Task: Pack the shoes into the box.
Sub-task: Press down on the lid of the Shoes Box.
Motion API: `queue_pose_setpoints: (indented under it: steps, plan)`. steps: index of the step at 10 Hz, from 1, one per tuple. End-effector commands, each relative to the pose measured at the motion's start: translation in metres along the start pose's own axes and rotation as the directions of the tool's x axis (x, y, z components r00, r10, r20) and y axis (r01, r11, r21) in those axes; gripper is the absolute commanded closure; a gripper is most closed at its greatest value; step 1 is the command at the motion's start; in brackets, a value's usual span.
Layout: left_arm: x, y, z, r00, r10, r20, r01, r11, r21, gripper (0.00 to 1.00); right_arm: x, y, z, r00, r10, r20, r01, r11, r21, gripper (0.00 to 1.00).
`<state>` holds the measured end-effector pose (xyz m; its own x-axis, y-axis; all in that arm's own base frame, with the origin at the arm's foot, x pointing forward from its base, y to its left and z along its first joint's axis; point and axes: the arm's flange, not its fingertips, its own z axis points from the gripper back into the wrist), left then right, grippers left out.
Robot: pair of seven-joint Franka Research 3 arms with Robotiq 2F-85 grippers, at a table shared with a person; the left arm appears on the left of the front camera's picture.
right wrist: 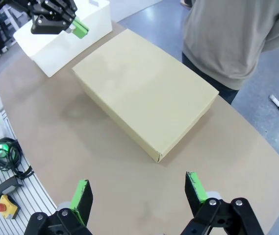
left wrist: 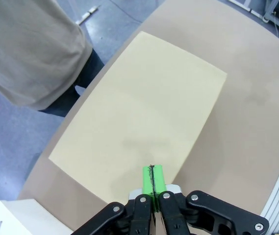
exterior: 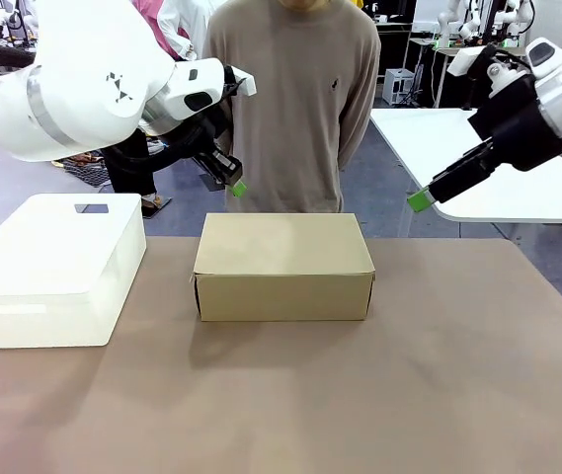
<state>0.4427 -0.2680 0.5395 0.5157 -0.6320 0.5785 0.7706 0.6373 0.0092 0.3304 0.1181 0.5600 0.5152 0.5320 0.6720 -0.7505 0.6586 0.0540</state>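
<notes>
1. One box point(exterior: 283, 265): tan cardboard, lid closed, sat on the brown table point(exterior: 360, 395) about mid-width, towards the person's side. No print or label readable on it.
2. Shoes: could not tell where they were; box was shut, contents hidden.
3. One white plastic bin point(exterior: 53, 272) stood on the table left of the box, apart from it, with a cut-out handle slot in its top. No writing legible.
4. Two grippers. Left gripper point(exterior: 236, 188) hung in the air above the box's left front corner; jaws pressed together, green pads point(left wrist: 153, 180) touching, nothing between them.
5. Right gripper point(right wrist: 139, 196) hung in the air to the right of the box, above the table's right side; jaws spread wide, empty.
6. One person point(exterior: 295, 109) stood just behind the box at the far table edge, in a grey-brown sweater with a small dark chest mark, too small to read. Hands were out of sight.
7. One yellow stop-button unit with a red cap point(right wrist: 3, 206) lay off the table edge, well away from the box.
</notes>
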Motion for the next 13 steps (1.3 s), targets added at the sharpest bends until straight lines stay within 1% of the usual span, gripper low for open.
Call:
queue_pose_setpoints:
  steps: [1, 3, 4, 7, 10, 11, 13]
  plan:
    - [0.009, 0.004, -0.016, 0.997, 0.075, -0.031, -0.075, 0.997, -0.017, 1.00, 0.007, 0.007, 0.006, 1.000, -0.027, -0.007, 0.026, 0.998, -0.051, 0.00]
    - [0.023, 0.004, -0.033, 0.992, 0.120, -0.036, -0.121, 0.992, -0.023, 1.00, 0.011, 0.009, 0.008, 0.999, -0.036, -0.009, 0.036, 0.996, -0.080, 0.00]
    - [0.030, 0.005, -0.041, 0.992, 0.125, -0.035, -0.126, 0.992, -0.028, 1.00, 0.013, 0.011, 0.008, 0.999, -0.035, -0.010, 0.034, 0.995, -0.094, 0.00]
    - [0.049, 0.004, -0.059, 0.978, 0.197, -0.072, -0.198, 0.980, -0.001, 1.00, 0.014, 0.016, 0.011, 0.998, -0.057, -0.003, 0.056, 0.989, -0.136, 0.00]
    - [0.064, 0.008, -0.079, 0.949, 0.287, -0.128, -0.285, 0.958, 0.033, 1.00, 0.016, 0.023, 0.014, 0.995, -0.087, 0.047, 0.096, 0.969, -0.228, 0.00]
    - [0.068, 0.009, -0.085, 0.942, 0.307, -0.138, -0.304, 0.952, 0.038, 1.00, 0.015, 0.012, 0.014, 0.999, -0.051, 0.009, 0.052, 0.989, -0.136, 0.00]
    - [0.076, 0.013, -0.102, 0.935, 0.327, -0.135, -0.323, 0.945, 0.052, 1.00, 0.015, 0.012, 0.014, 0.999, -0.051, 0.009, 0.052, 0.989, -0.136, 0.00]
